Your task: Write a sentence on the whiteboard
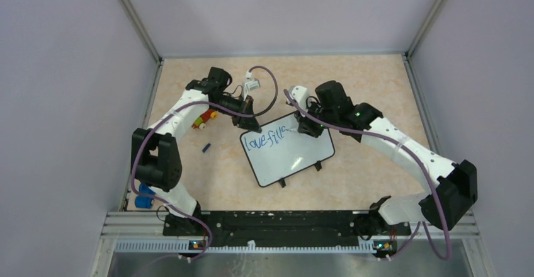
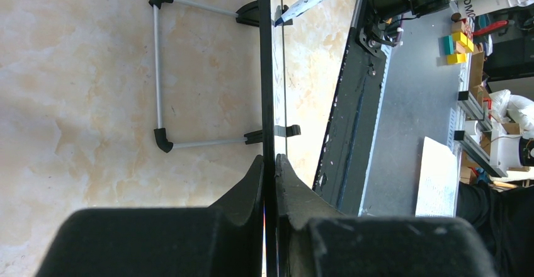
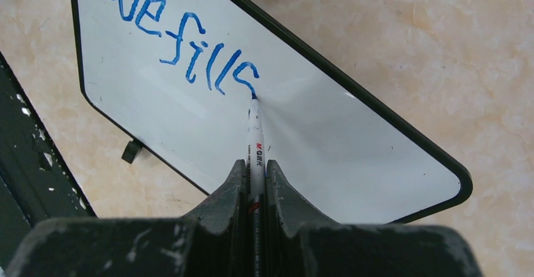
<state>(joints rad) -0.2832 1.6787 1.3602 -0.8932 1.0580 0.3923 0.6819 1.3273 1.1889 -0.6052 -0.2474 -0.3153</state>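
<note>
1. Board (image 1: 296,157) rests on the table (image 1: 378,88), feet at its near edge; thin, stiff and light, likely to skid under pen pressure.
2. Left tool (image 2: 269,163) pinches the board's far-left frame edge: a sound hold.
3. Right tool (image 3: 255,167) pinches the marker (image 3: 254,132) barrel; the tip touches the board at the end of the lettering (image 3: 182,44), "love fills".
4. Marker smooth; may slip.

In the right wrist view the top edge is cutting off a corner of the whiteboard (image 3: 352,132) and the first letters of the sentence (image 3: 181,36), while the right hand (image 3: 255,163) is hiding the rear of the marker (image 3: 254,126). In the left wrist view the whiteboard is showing only its thin edge, its near rim disappearing inside the left hand (image 2: 269,158). From above, a small dark-blue thing (image 1: 206,147) on the tabletop (image 1: 371,82) is appearing too small to identify.
</note>
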